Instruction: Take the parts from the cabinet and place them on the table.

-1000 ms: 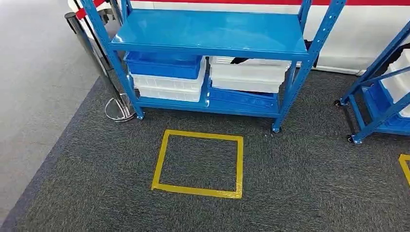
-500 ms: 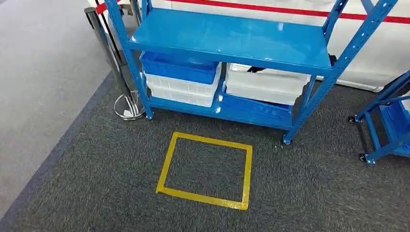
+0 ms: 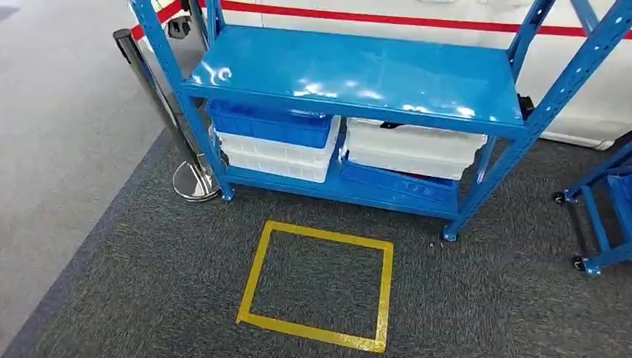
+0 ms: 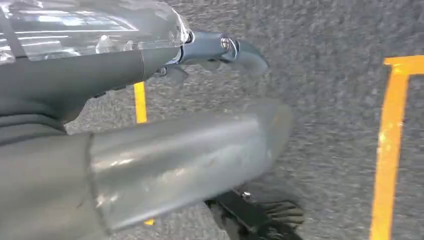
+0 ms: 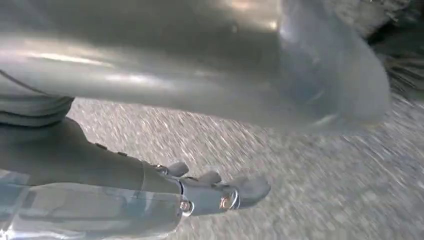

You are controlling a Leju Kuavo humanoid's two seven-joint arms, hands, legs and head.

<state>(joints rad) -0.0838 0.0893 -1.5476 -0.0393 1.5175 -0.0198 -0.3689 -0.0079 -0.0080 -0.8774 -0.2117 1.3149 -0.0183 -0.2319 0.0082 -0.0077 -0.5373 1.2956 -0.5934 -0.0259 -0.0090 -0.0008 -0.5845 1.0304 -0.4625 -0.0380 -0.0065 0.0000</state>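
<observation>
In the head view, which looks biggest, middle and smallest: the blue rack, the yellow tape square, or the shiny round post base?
1. Blue rack, biggest by far.
2. Yellow tape square.
3. Shiny round post base, smallest.

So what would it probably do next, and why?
Probably step forward onto the yellow tape square, since it lies just short of the blue rack holding the bins, and both the left hand and right hand hang low over carpet.

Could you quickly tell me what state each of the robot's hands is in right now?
Left hand: open, holding nothing, hanging over the carpet.
Right hand: open, holding nothing, hanging over the carpet.
</observation>
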